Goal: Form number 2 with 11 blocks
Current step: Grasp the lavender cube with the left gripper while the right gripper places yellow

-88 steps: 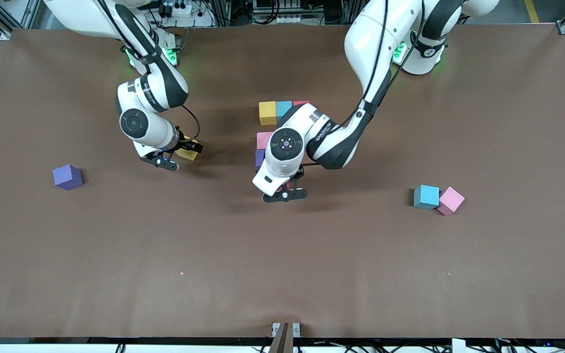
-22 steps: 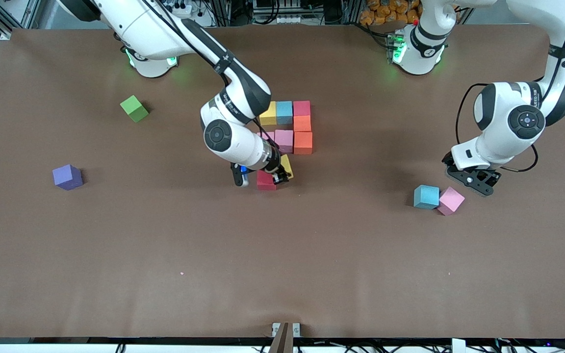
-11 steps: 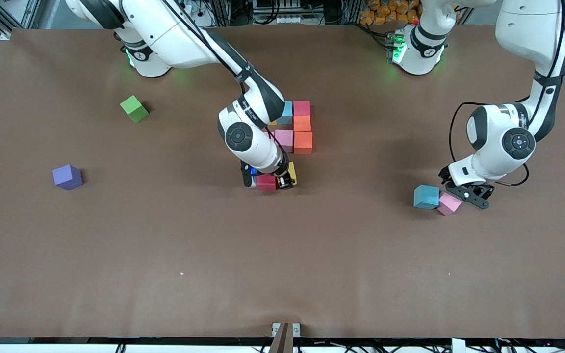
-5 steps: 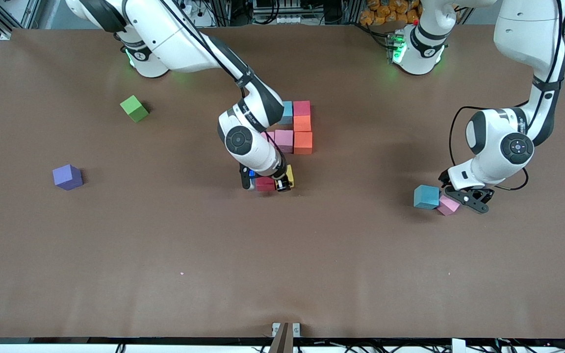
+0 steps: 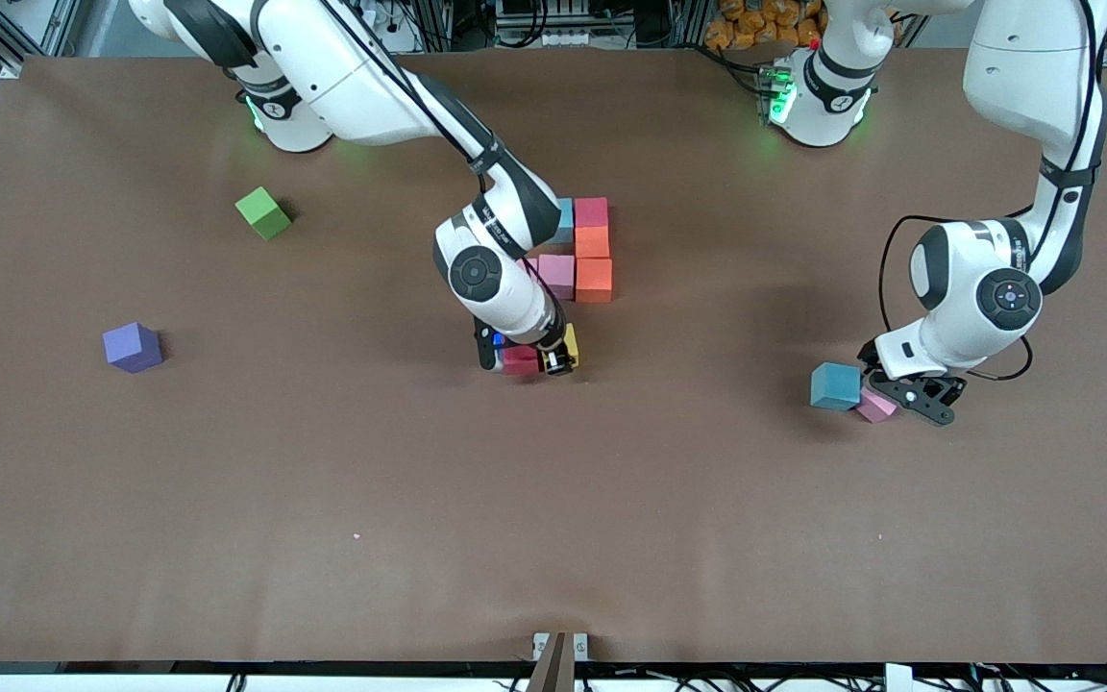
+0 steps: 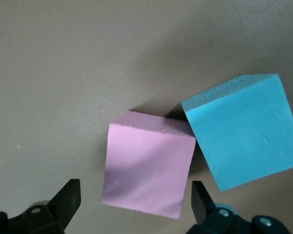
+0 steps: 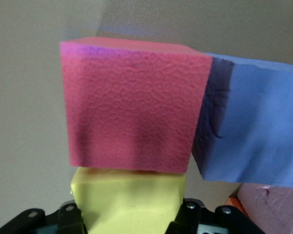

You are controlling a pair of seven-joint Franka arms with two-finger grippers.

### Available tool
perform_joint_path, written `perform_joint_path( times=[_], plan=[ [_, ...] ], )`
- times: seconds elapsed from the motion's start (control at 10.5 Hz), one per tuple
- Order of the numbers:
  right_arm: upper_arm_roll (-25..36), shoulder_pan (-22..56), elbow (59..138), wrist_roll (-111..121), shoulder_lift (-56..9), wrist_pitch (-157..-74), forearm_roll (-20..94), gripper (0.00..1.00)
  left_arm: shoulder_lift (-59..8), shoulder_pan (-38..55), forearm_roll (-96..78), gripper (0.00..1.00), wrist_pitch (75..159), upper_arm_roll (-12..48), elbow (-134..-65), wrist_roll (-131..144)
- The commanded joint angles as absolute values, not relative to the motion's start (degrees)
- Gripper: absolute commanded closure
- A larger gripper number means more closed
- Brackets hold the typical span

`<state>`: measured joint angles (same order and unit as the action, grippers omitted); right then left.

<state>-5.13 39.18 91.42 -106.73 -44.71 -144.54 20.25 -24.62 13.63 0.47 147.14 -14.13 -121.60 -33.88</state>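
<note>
Two arms at work, with wide bare table (image 5: 553, 538) along the edge nearest the front camera.
Right gripper (image 5: 527, 360), jaws closed on a yellow block (image 7: 129, 200), sits low at the part-built number 2 (image 5: 578, 250) near mid-table, the yellow block pressed against a red block (image 7: 132, 105) that touches a purple one (image 7: 256, 126). Visible in the digit: one light blue, two pink, two orange, two red-toned, one yellow, one purple. Loose: lime-green cube (image 5: 263, 212), purple cube (image 5: 133, 347), both toward the right arm's end. Left gripper (image 6: 136, 202), jaws open, has dropped over the pink block (image 6: 149, 170), which touches a blue block (image 6: 244, 131) toward the left arm's end.
</note>
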Motion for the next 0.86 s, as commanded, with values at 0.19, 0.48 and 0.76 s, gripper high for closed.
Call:
perform_joint_path(
  times=[0.19, 0.48, 0.76],
  plan=[
    [-2.90, 40.25, 91.41, -108.37, -45.26, -144.49, 19.25, 0.74, -26.80, 14.41, -1.49, 0.00, 147.57, -14.24, -119.27, -35.86],
    [-2.38, 40.25, 91.32, -108.46, -45.26, -144.40, 19.25, 0.06, -27.86, 14.59, -1.93, 0.33, 147.57, -13.89, -118.56, -35.86],
    [-2.37, 40.87, 90.97, -108.37, -44.56, -144.32, 19.16, 0.00, -24.63, 15.29, -1.93, 0.69, 144.69, -13.45, -118.48, -35.95]
  ],
)
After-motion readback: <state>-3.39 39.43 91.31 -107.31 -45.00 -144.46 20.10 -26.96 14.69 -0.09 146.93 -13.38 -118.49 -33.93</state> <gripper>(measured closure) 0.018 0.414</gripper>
